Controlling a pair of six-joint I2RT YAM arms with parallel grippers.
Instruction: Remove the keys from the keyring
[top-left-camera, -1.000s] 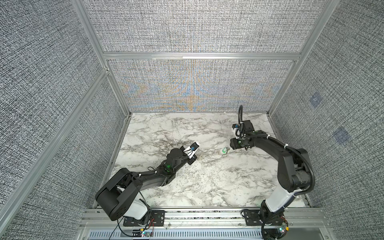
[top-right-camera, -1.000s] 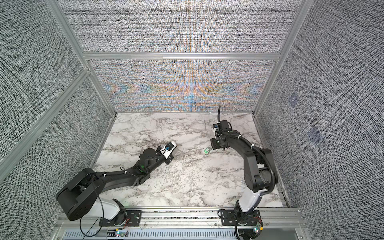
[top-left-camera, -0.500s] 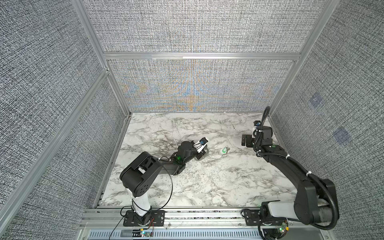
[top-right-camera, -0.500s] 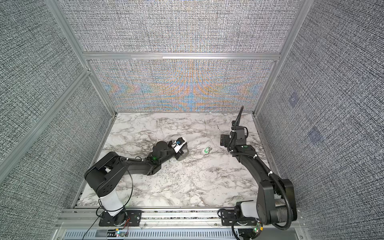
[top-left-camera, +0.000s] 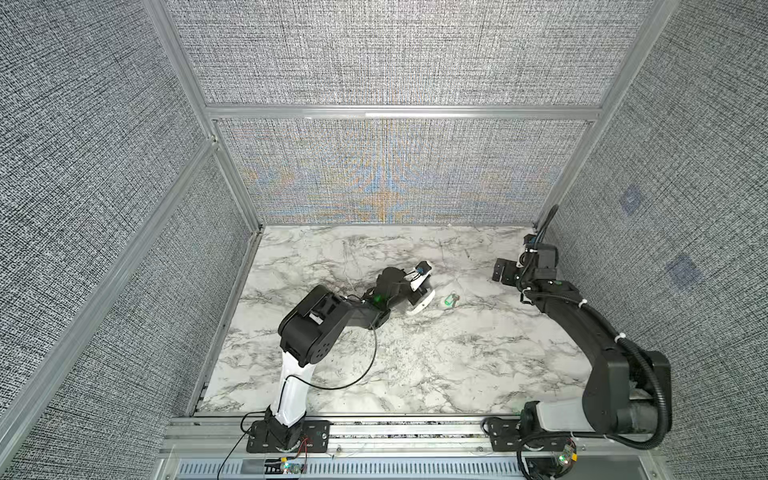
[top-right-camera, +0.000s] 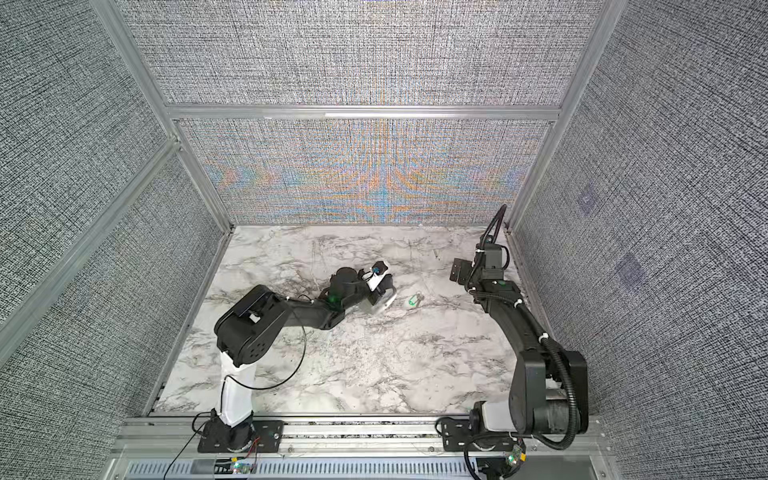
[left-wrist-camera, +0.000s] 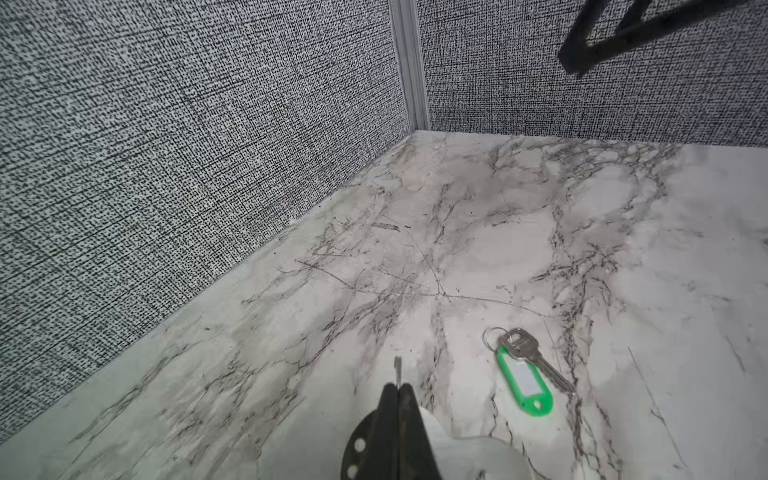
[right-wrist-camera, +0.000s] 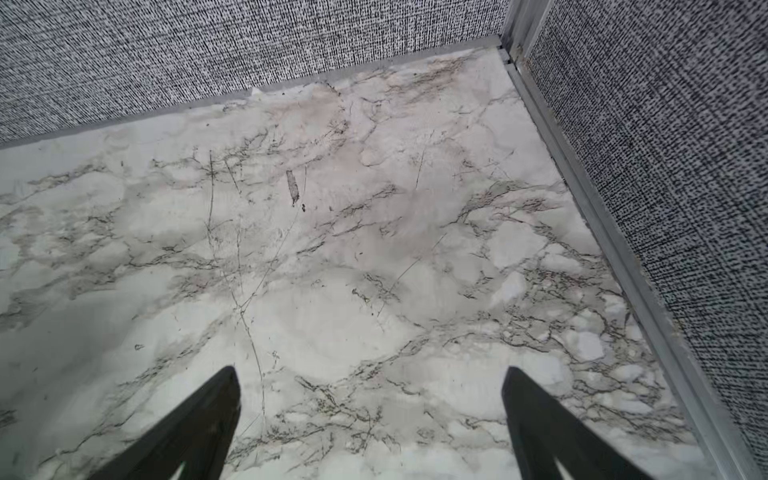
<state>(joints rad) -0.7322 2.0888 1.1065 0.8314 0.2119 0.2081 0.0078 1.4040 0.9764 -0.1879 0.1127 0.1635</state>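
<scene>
Marble worktop in both top views, green-tagged key flat near its middle; from left wrist, left tool closed tight on thin metal sliver, green-tagged key near, not touching; from right wrist, right tool spread wide, gripping nothing.

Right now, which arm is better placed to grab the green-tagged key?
Probably right: the right fingers are open and empty, though farther from the green-tagged key. The left fingers sit closer but shut on a thin metal piece.
</scene>
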